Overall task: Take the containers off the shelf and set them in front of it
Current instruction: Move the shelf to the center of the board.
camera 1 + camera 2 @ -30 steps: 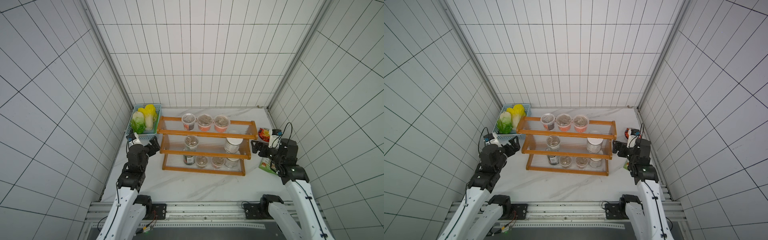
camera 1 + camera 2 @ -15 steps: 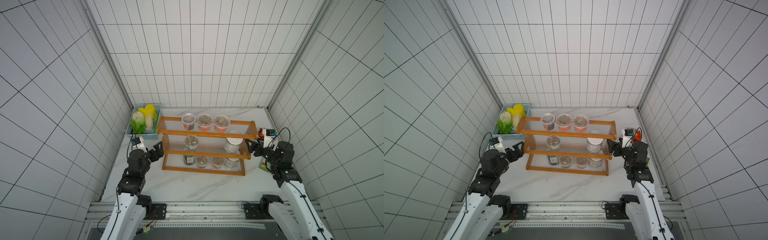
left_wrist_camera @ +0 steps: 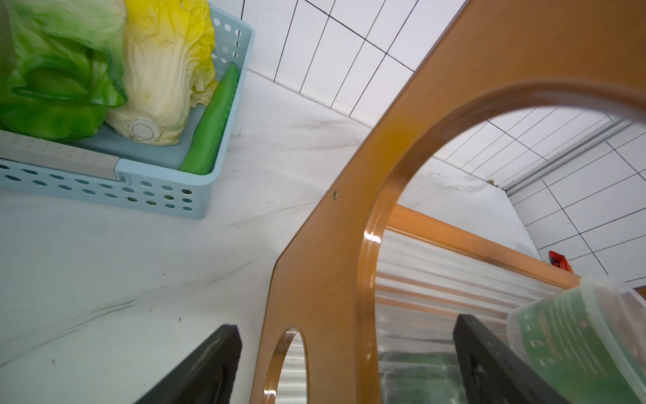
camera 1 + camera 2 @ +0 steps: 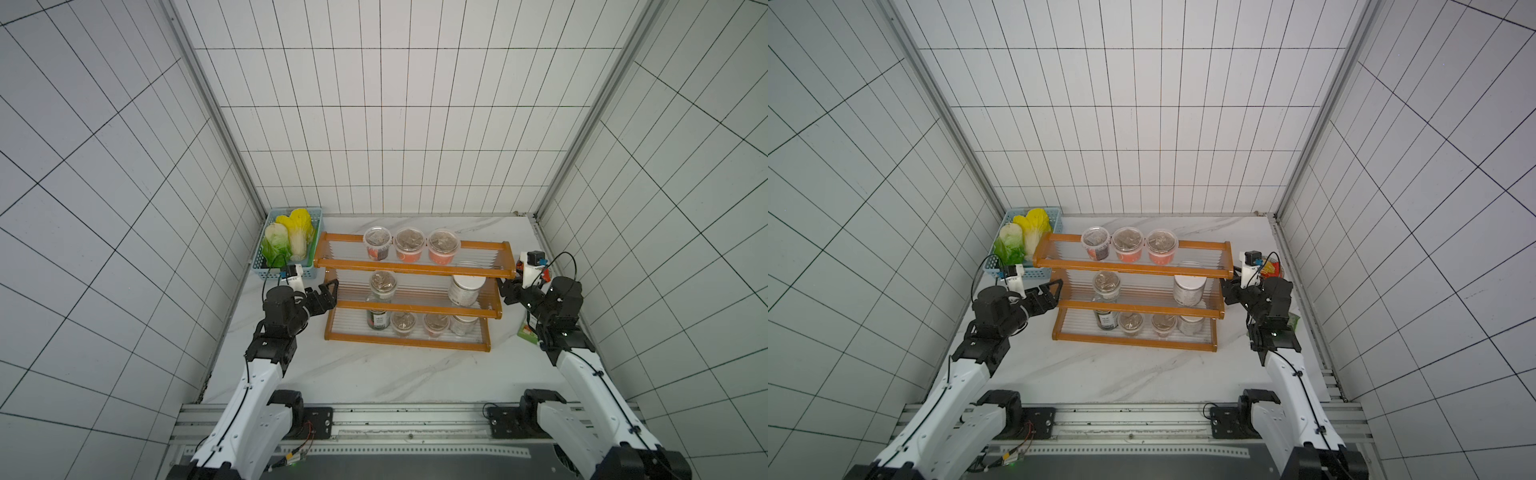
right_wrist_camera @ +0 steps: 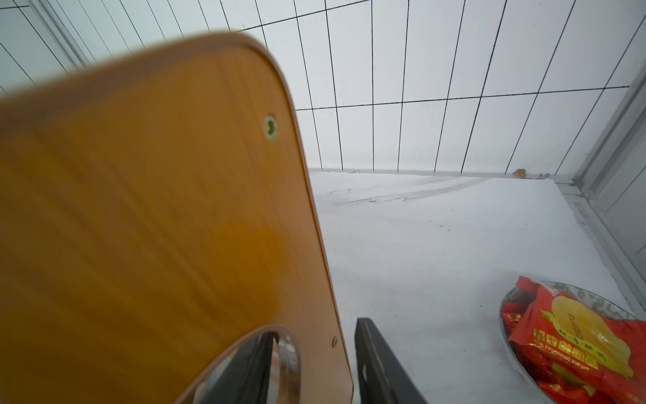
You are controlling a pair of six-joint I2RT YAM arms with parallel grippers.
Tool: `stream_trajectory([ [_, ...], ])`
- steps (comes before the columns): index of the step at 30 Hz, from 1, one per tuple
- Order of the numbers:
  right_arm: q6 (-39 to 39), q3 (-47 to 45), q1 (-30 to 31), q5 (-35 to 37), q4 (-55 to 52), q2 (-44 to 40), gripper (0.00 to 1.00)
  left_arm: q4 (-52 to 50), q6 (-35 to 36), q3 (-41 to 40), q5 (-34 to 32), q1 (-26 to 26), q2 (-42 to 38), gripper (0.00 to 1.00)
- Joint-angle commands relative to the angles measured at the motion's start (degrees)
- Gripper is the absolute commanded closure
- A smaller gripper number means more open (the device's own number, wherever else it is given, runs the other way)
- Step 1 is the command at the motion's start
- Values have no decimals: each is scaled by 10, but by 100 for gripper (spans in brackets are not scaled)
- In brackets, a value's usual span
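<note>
The shelf (image 4: 411,266) (image 4: 1133,269) stands mid-table with the containers on all three tiers. Three clear cups (image 4: 410,243) line the top tier. A cup (image 4: 383,284) and a white-lidded jar (image 4: 466,289) share the middle tier. A dark jar (image 4: 376,318) and three tubs (image 4: 434,322) sit on the bottom tier. My left gripper (image 4: 330,293) (image 3: 347,325) is open and straddles the shelf's left side panel (image 3: 314,280), near a green-based cup (image 3: 573,342). My right gripper (image 4: 503,286) (image 5: 314,349) is closing around the right side panel (image 5: 174,210), with one finger showing through its hole.
A light-blue basket (image 4: 309,272) of cabbages (image 4: 286,241) stands at the back left, close to the shelf. A plate of red snack packets (image 5: 573,342) and a green bag (image 4: 527,332) lie by the right wall. Bare marble lies in front of the shelf.
Both arms have moved inward to the shelf's ends. The right gripper went from wide open to partly closed around the right side panel. The left gripper narrowed slightly.
</note>
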Motion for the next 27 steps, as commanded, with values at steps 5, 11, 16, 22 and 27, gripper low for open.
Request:
stream_trajectory([
  [5, -10, 5, 2, 19, 48, 17, 68, 53, 19, 40, 27, 17, 29, 13],
  [11, -9, 17, 2, 17, 57, 30, 69, 48, 31, 55, 28, 16, 57, 26],
  [16, -9, 21, 2, 14, 70, 43, 70, 46, 41, 56, 19, 15, 56, 50],
  [22, -13, 27, 3, 12, 73, 51, 70, 25, 60, 64, 3, -3, 78, 55],
  [27, -13, 27, 3, 12, 77, 57, 70, 15, 67, 73, -9, -7, 99, 56],
])
